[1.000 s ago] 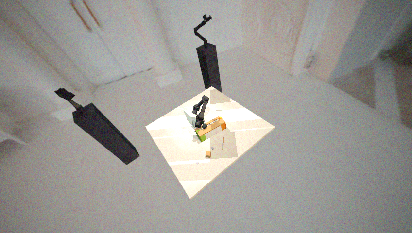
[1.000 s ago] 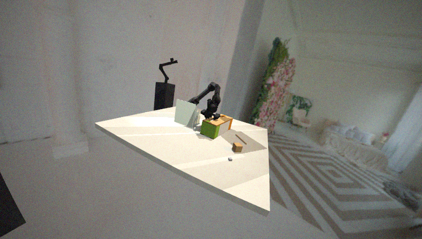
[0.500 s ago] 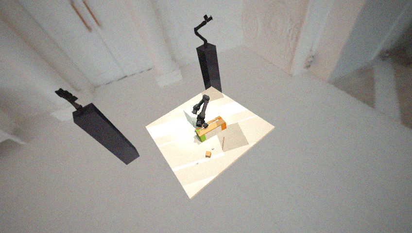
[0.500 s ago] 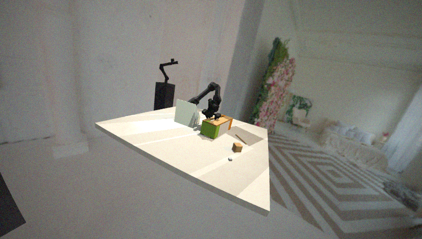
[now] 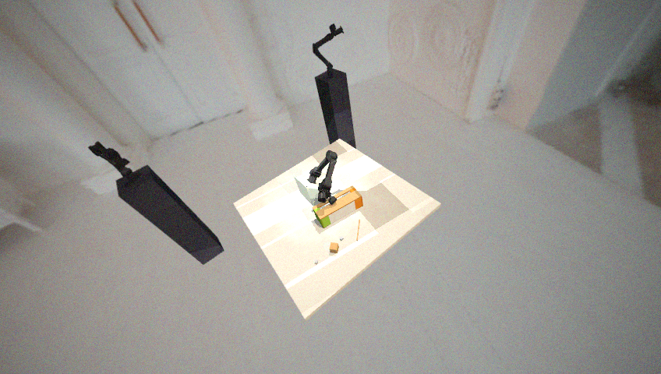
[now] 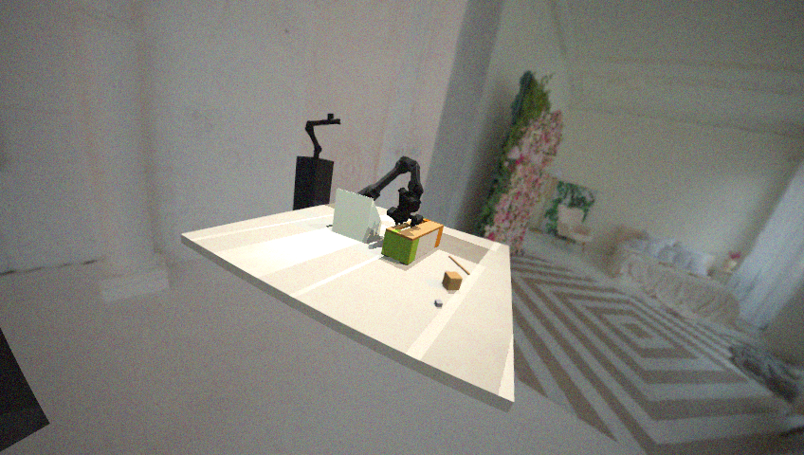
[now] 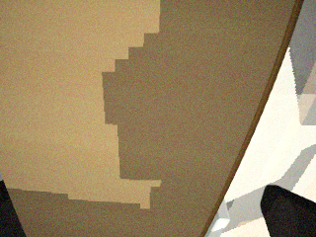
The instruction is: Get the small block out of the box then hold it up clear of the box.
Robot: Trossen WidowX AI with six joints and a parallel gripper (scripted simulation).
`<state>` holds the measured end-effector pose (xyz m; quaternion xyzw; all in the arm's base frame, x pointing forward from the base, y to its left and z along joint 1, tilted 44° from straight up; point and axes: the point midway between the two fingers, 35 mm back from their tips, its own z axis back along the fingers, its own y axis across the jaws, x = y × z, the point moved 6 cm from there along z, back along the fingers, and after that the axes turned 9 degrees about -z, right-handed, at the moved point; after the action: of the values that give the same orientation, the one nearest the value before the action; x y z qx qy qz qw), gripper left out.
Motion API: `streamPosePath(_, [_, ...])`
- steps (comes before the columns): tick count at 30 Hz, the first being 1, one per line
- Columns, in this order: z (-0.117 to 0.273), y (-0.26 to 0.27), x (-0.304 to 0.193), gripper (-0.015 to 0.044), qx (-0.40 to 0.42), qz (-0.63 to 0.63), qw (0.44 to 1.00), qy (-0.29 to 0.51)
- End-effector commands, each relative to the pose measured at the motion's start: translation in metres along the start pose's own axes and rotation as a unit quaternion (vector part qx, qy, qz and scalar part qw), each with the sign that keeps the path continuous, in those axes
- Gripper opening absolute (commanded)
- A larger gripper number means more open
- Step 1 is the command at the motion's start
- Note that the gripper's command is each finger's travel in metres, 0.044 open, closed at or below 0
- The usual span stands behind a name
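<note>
The box [image 5: 344,202] [image 6: 399,246] [image 7: 197,109] has an orange top, a green end, an orange end and a clear front. Its top fills most of the wrist view. My gripper [image 5: 327,200] [image 6: 405,220] [image 7: 164,189] is open and empty, low at the box top near the green end. In the wrist view one fingertip shows at the lower left over the top and the other at the lower right beyond its edge. I cannot make out the shelf or a block inside the box; whether the fingers touch the box is unclear.
An orange-brown cube [image 5: 334,248] [image 6: 451,281] lies on the table [image 5: 296,301] [image 6: 360,316] before the box. Near it are a thin stick [image 5: 358,230] [image 6: 459,265] and small grey pieces [image 5: 316,262] [image 6: 438,303]. A pale upright panel [image 5: 304,188] [image 6: 353,216] stands beside the arm.
</note>
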<state>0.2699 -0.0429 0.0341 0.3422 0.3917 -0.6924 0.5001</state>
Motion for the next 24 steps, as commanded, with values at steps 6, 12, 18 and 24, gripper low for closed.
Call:
streamPosePath(6, [-0.007, -0.004, -0.012, 0.0400, -0.004, -0.005, 1.000, 0.002])
streamPosePath(12, [-0.010, -0.005, -0.020, 0.0400, -0.004, -0.005, 1.000, 0.003])
streamPosePath(18, [-0.013, -0.006, -0.029, 0.0400, -0.004, -0.005, 1.000, 0.003])
streamPosePath(24, [-0.016, -0.007, -0.037, 0.0400, -0.004, -0.005, 1.000, 0.003])
